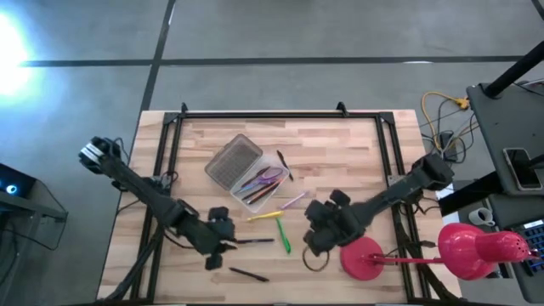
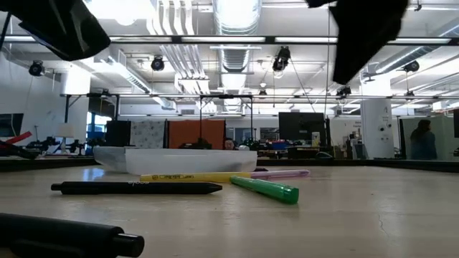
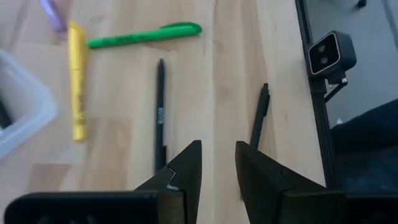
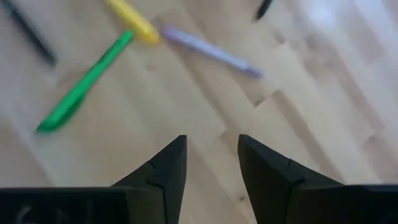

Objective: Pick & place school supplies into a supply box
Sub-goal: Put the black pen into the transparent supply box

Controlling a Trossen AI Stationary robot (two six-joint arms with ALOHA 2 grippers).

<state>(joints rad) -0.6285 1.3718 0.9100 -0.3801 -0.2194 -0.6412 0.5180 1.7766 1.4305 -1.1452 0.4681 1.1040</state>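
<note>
Our left gripper point(image 3: 217, 165) hangs parted and empty above the black pen point(image 3: 160, 112); light, stiff, prone to roll, we judge; grip mid-barrel; right gripper point(image 4: 211, 158) likewise parted.

Wooden butcher-block table point(image 1: 348, 161), black metal frame point(image 1: 255, 113) along edges. Red lamp point(image 1: 463, 251) at right front corner: round base point(image 1: 364, 258) on tabletop, shade overhanging edge. Yellow cable point(image 1: 442, 106) coiled on grey floor beyond right side. Small black camera point(image 3: 331, 55) clamped to frame. Low view: workshop room behind, ceiling ducts point(image 2: 233, 18), orange partition point(image 2: 196, 133).
</note>
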